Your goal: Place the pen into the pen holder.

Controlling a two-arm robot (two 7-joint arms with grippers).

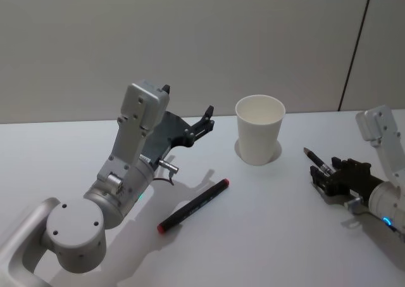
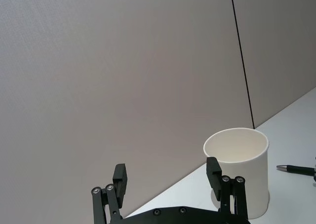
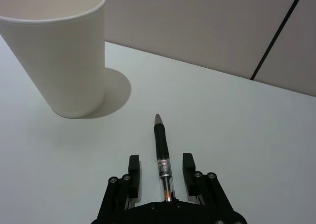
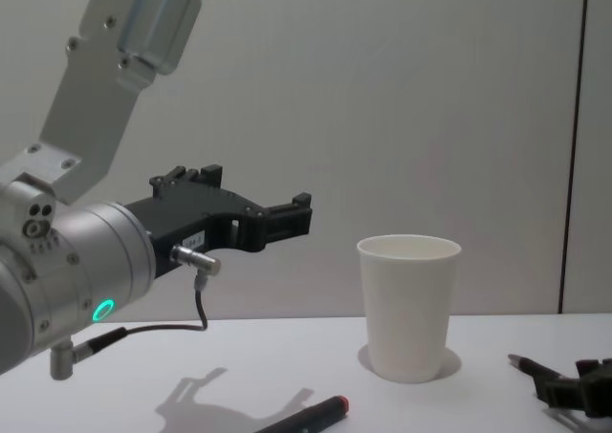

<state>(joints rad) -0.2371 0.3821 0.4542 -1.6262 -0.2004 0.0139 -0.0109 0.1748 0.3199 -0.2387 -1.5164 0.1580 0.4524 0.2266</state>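
Right of the cup (image 1: 259, 132), the right pincer (image 3: 160, 158) sits low on the counter (image 1: 266, 236), open, one finger on each side of the pen (image 3: 162, 155), apparently ready to close. Left of the cup, the left pincer (image 2: 167, 168) hangs raised and open, probably to keep clear.

White table (image 1: 278, 236), grey panelled wall (image 1: 190, 33)

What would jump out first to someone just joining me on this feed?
A white paper cup stands upright in the middle of the table. To its right, the right gripper is low on the table, fingers open on either side of a slim pen that points toward the cup. The left gripper hangs open in the air left of the cup, with a black marker lying on the table nearer the robot.
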